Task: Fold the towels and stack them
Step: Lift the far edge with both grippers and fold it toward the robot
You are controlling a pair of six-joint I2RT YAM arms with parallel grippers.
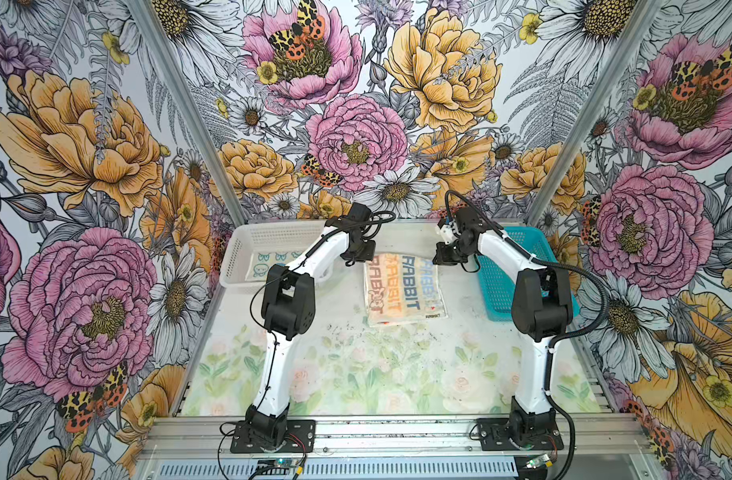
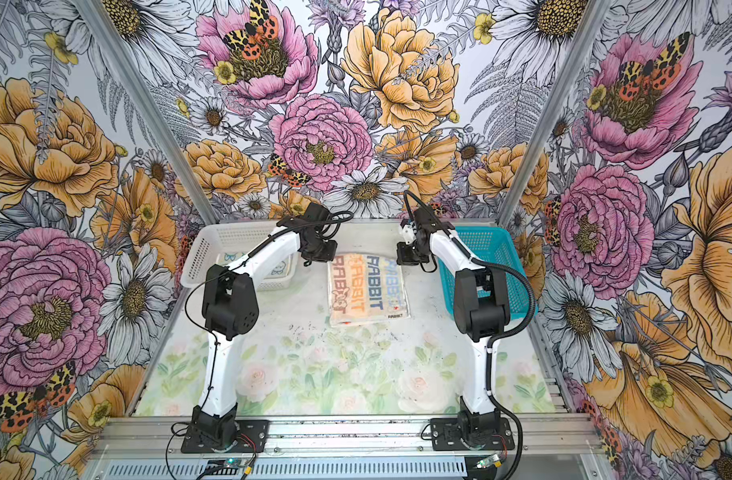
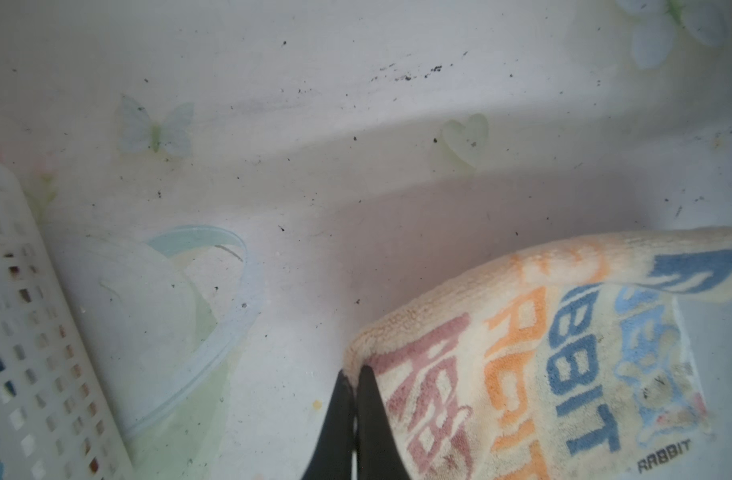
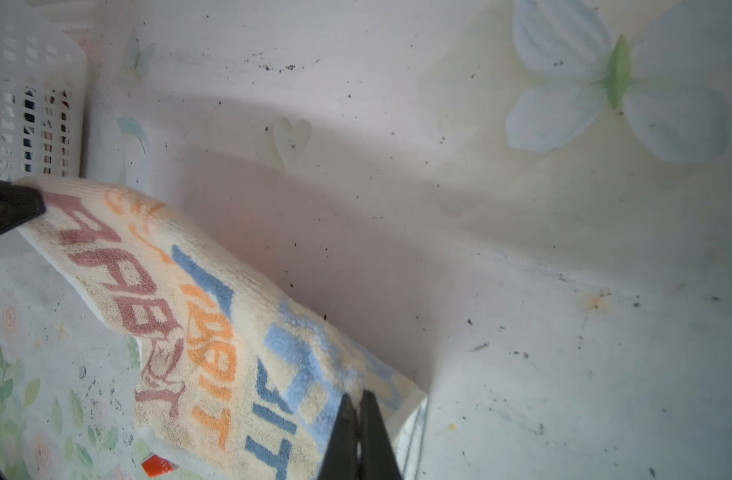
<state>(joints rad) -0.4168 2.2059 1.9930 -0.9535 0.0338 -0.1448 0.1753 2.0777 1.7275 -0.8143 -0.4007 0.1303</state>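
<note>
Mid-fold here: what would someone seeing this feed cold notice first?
The RABBIT-lettered towel at the middle of the table, its far edge pinched at one corner by the left tool and at the other by the right tool. Next, the white basket at far left holding a bunny-print towel, and the teal basket at far right.

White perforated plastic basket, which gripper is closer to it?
Left. The left gripper pinches one far corner of the cream RABBIT-lettered towel, right beside the white perforated plastic basket; the right gripper pinches the other far corner, across the towel, by the teal plastic basket.
</note>
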